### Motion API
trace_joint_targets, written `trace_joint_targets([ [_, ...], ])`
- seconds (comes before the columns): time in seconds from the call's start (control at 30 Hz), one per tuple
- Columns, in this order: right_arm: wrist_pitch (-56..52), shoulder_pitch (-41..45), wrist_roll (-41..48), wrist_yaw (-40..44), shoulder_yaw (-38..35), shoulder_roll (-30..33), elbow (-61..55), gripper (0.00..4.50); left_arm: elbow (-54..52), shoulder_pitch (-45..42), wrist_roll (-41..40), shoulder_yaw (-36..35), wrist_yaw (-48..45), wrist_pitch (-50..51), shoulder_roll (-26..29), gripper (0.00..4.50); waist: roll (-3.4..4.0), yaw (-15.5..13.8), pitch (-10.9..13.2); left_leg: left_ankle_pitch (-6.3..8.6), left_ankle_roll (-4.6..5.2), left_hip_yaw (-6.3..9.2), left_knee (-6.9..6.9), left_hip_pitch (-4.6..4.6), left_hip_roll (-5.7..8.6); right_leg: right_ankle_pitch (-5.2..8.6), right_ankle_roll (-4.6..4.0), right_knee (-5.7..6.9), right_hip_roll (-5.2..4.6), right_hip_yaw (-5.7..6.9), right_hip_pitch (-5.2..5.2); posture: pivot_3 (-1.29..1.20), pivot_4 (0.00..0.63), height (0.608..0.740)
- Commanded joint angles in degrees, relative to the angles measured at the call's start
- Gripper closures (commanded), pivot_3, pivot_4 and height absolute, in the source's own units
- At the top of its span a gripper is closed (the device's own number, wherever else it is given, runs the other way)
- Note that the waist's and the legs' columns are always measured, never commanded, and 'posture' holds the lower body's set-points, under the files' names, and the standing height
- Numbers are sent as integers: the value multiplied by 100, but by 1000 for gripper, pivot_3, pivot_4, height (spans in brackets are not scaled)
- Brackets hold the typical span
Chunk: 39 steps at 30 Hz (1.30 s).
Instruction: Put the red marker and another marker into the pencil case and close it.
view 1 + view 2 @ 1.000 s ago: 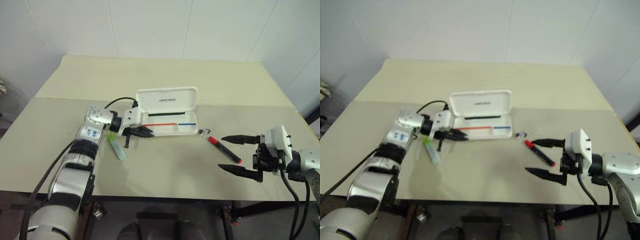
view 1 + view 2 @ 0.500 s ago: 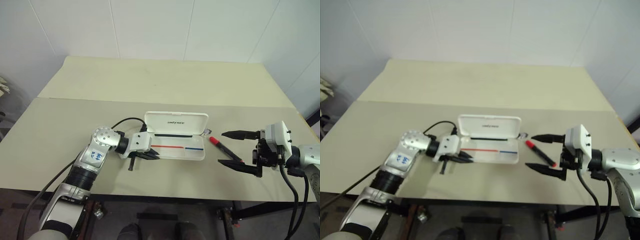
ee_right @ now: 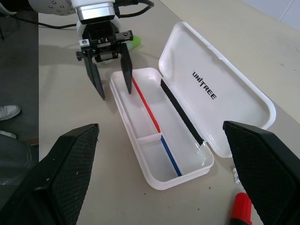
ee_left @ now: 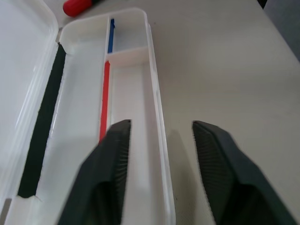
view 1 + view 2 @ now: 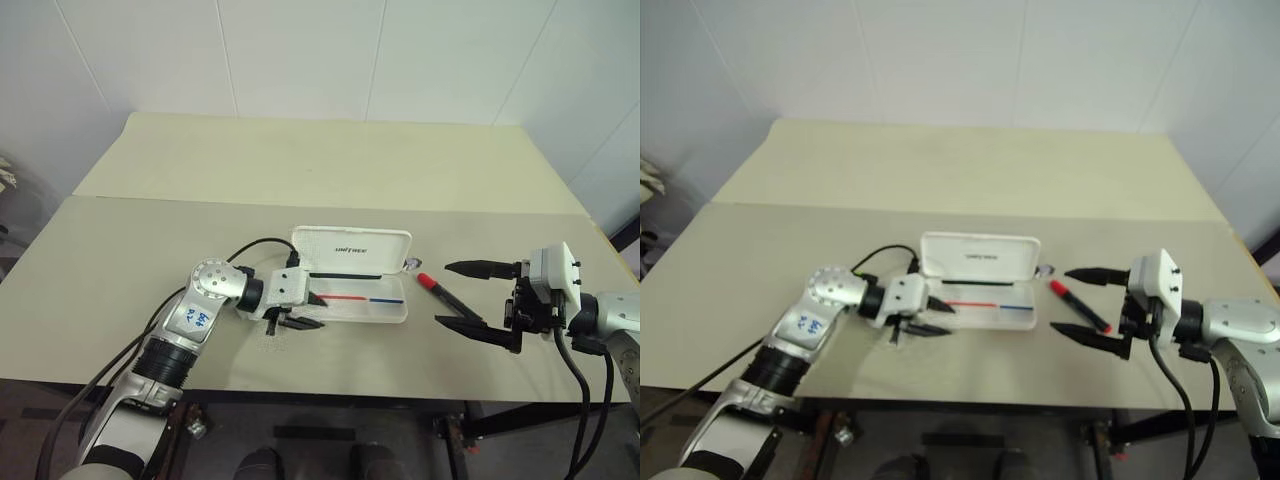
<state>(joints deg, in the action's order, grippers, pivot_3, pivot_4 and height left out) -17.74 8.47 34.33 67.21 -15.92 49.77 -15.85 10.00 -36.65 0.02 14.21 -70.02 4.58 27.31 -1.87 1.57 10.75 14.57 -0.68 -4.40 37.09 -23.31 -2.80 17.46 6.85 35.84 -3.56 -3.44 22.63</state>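
The white pencil case (image 5: 350,246) lies open in the middle of the table, its lid tipped back and its tray bare. My left gripper (image 5: 312,311) is open at the case's left end. It straddles the near wall, with one finger (image 3: 127,70) over the tray and the other outside. A green tip of the other marker (image 3: 134,43) peeks out behind that wrist. The red marker (image 5: 432,286) lies on the table just right of the case. My right gripper (image 5: 443,293) hangs wide open over it, holding nothing.
A small crumpled scrap (image 5: 411,263) sits at the case's far right corner. The table's (image 5: 330,160) front edge runs close below the case and both grippers. A seam crosses the tabletop behind the case.
My left gripper, shut on the case's near wall, dragged the case toward the front edge, then opened. The green marker is now mostly hidden under that arm. The right arm has not moved.
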Motion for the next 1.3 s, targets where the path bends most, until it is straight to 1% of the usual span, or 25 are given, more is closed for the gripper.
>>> trace_joint_targets([
  [0.03, 73, 37, 20, -5, -18, 15, -148, 0, -416, 74, -236, -77, 43, 158, 74, 1146, 0, 0, 0, 0, 0, 1, 0, 0, 0, 0, 0, 0, 0, 0, 0, 0, 150, 740],
  [0.13, 105, 94, -54, -3, 59, 6, -78, 0, -660, 158, -357, -108, 63, 334, 142, 111, 0, 0, 0, 0, 0, 2, -1, 0, 0, 0, 0, -1, 0, 0, 0, 0, 150, 740],
  [0.17, 95, 101, -103, -21, 92, 13, -54, 0, -763, 183, -414, -126, 73, 426, 165, 48, 0, -1, 0, 0, 0, 3, -1, 0, -1, 0, 0, -1, 0, 0, 0, 0, 150, 740],
  [0.27, 79, 90, -245, -83, 165, 35, 5, 0, -966, 235, -518, -143, 98, 581, 229, 48, 0, 0, 0, 0, 0, 3, 0, 1, 0, 1, -1, -1, -1, 0, -2, 0, 150, 740],
  [0.33, 70, 99, -663, -359, 377, 41, 236, 0, -1180, 295, -805, -261, 7, 717, 300, 48, 0, -1, 0, 0, 0, 4, 0, 2, 1, 1, -2, -1, -2, 0, -2, 0, 150, 740],
  [0.53, 255, 333, -1369, -1121, 721, -403, 947, 0, -1313, 322, -1491, -630, -203, 811, 426, 48, 1, 5, 0, 0, 0, 6, -1, 4, 0, 6, -11, 1, -3, 1, -1, 0, 150, 740],
  [0.63, 552, 392, -1620, -1311, 832, -640, 1396, 0, -1129, 292, -1629, -771, -233, 729, 512, 48, 2, 6, 1, 0, -1, 3, -4, 4, 1, 7, -12, -1, -3, 2, -1, 0, 150, 740],
  [0.77, 788, 550, -1864, -1632, 889, -954, 2104, 0, -548, 273, -1844, -1077, -347, 223, 491, 48, 3, 7, 1, 0, 0, -6, -2, 5, 2, 6, -12, 0, -4, 2, 0, 0, 150, 740],
  [0.93, 973, 699, -2067, -1871, 900, -1198, 2755, 0, -115, 269, -2080, -1354, -559, 111, 599, 48, 4, 12, 1, 0, -1, -6, -4, 5, 2, 6, -12, 0, -4, 3, 0, 0, 150, 740],
  [1.1, 965, 761, -2094, -2044, 861, -1361, 3059, 0, -99, 391, -2496, -1581, -1013, 313, 796, 48, 3, 42, 1, 0, -1, -8, -3, 8, -1, 6, -11, 2, -1, 3, -2, 0, 150, 740],
  [1.23, 742, 773, -2089, -2130, 872, -1426, 3154, 0, -41, 444, -2789, -1738, -1337, 466, 1014, 48, 3, 79, 1, 0, -2, -8, -1, 19, -2, 4, -13, 5, -4, 2, -12, 0, 150, 740],
  [1.3, 536, 801, -2066, -2123, 909, -1445, 3219, 391, -11, 442, -2931, -1827, -1462, 576, 1094, 0, 3, 86, 1, -3, -1, -6, 0, 20, -3, 2, -19, 3, -9, 2, -15, 0, 150, 740],
])
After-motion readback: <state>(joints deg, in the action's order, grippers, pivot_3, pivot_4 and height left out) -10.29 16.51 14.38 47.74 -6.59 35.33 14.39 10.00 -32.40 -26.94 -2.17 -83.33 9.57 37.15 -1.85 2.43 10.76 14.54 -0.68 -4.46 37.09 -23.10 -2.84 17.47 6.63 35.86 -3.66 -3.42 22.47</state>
